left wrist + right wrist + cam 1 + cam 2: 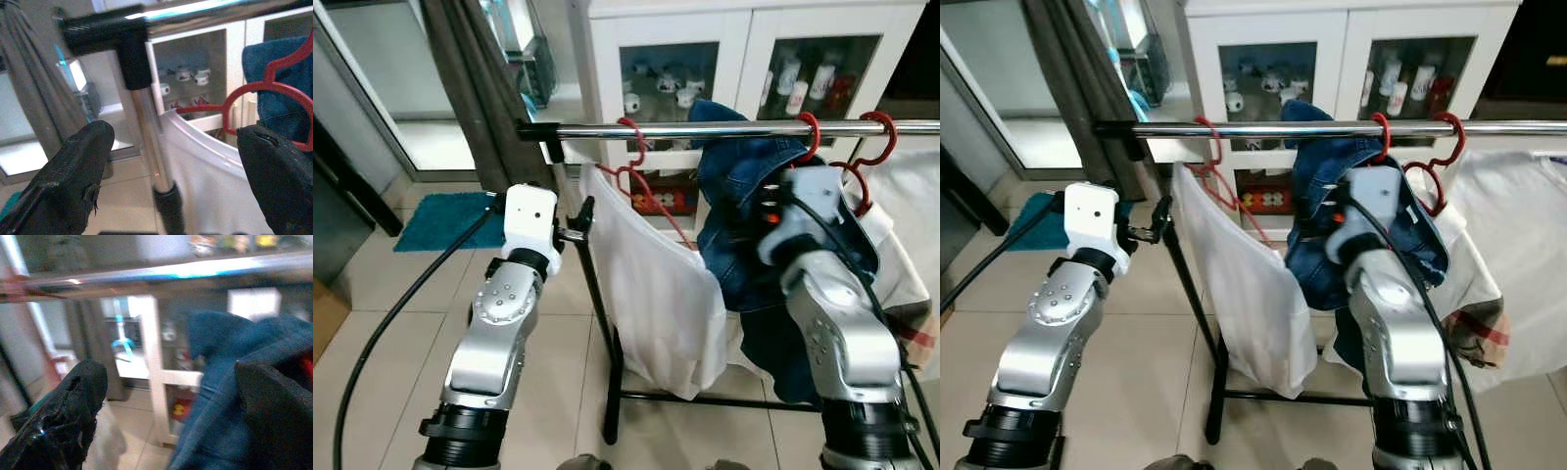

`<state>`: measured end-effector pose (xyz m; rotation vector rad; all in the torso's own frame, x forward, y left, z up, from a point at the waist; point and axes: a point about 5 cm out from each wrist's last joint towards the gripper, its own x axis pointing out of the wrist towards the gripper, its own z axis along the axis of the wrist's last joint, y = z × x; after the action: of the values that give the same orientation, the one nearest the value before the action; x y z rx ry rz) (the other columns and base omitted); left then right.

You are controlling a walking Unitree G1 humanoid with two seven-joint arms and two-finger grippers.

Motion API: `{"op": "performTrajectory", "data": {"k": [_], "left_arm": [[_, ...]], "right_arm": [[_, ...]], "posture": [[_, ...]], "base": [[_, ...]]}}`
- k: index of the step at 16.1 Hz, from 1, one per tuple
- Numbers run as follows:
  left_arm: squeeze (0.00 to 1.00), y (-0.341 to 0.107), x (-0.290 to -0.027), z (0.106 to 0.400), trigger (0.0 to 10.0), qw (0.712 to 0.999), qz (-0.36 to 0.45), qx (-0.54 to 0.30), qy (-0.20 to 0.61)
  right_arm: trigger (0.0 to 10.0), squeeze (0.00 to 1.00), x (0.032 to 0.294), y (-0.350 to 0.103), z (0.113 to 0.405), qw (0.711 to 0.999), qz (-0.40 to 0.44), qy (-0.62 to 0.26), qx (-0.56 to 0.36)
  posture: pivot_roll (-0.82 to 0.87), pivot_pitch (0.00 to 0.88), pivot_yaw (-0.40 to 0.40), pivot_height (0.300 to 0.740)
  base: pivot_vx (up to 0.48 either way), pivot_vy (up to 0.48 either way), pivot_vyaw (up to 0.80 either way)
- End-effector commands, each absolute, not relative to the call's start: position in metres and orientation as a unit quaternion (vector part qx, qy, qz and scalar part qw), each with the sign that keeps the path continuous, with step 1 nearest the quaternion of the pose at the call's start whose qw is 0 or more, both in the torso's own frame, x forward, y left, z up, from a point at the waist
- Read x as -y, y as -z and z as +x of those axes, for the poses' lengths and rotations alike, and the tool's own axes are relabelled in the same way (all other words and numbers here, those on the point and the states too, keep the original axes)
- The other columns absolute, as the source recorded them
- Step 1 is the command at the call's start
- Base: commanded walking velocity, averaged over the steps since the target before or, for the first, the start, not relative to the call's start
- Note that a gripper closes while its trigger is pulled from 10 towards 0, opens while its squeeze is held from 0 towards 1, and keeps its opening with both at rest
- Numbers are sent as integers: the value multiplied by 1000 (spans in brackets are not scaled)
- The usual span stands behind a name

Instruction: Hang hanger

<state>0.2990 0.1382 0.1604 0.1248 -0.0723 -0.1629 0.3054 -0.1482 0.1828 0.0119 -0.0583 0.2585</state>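
In the lower part of the head views, two silver arms are rising toward a clothes rack. The left pincer (579, 220) is sitting at centre left, just beside the rack's dark upright post (597, 313); in the left wrist view its two black fingers (73, 176) are standing wide apart, holding nothing, with the post and its black corner joint (128, 46) between them. The right pincer (166, 406) is being hidden in the head views behind its own wrist housing, which is pressing up against a blue denim jacket (744, 176) at centre right; the right wrist view, blurred, is showing its fingers spread open with denim lying against one of them.

Behind the arms, a white garment (656, 294) is hanging from a red hanger (631, 147) hooked over the chrome rail (705, 128) in the upper middle. The denim jacket's own red hook (808, 132) is sitting on the rail further right, and a third red hanger (876, 137) is hanging near the right edge, carrying a pale garment that is partly out of frame.

Farthest back, a white glass-door cabinet (744, 39) is holding small items too blurred to identify.
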Motion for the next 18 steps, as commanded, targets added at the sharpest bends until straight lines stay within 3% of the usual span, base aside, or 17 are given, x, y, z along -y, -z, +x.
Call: {"op": "performTrajectory", "data": {"k": [1, 5, 9, 13, 14, 15, 16, 18], "left_arm": [[0, -160, -144, 300, 10000, 995, 68, 33, 71], [0, -161, -145, 302, 10000, 995, 68, 37, 67], [0, -161, -141, 302, 10000, 994, 72, 36, 72], [0, -157, -143, 301, 10000, 996, 61, 24, 62], [0, -156, -144, 301, 10000, 996, 60, 21, 61], [0, -155, -144, 301, 10000, 996, 60, 21, 59], [0, -154, -144, 301, 10000, 996, 61, 20, 57], [0, -153, -145, 300, 10000, 997, 62, 16, 49]], "right_arm": [[10000, 1000, 147, -185, 309, 990, -22, -133, 36], [10000, 1000, 145, -182, 314, 991, -22, -133, 23], [10000, 1000, 140, -177, 317, 993, -32, -115, 24], [10000, 1000, 134, -179, 317, 991, -4, -133, 23], [3059, 1000, 133, -180, 316, 990, 6, -139, 23], [0, 965, 130, -180, 316, 988, 18, -150, 22], [0, 0, 129, -180, 315, 988, 18, -154, 22], [0, 0, 127, -180, 315, 987, 19, -156, 22]], "posture": [[-82, 39, 86, 740], [-83, 35, 87, 740], [-82, 34, 87, 740], [-80, 34, 70, 740], [-81, 34, 69, 740], [-80, 35, 66, 740], [-80, 35, 65, 740], [-78, 39, 65, 740]], "base": [[0, 0, 0], [0, 0, 0], [0, -480, 800], [0, 0, 0], [0, 0, 0], [0, 0, 0], [0, 0, 0], [0, 0, 0]]}}
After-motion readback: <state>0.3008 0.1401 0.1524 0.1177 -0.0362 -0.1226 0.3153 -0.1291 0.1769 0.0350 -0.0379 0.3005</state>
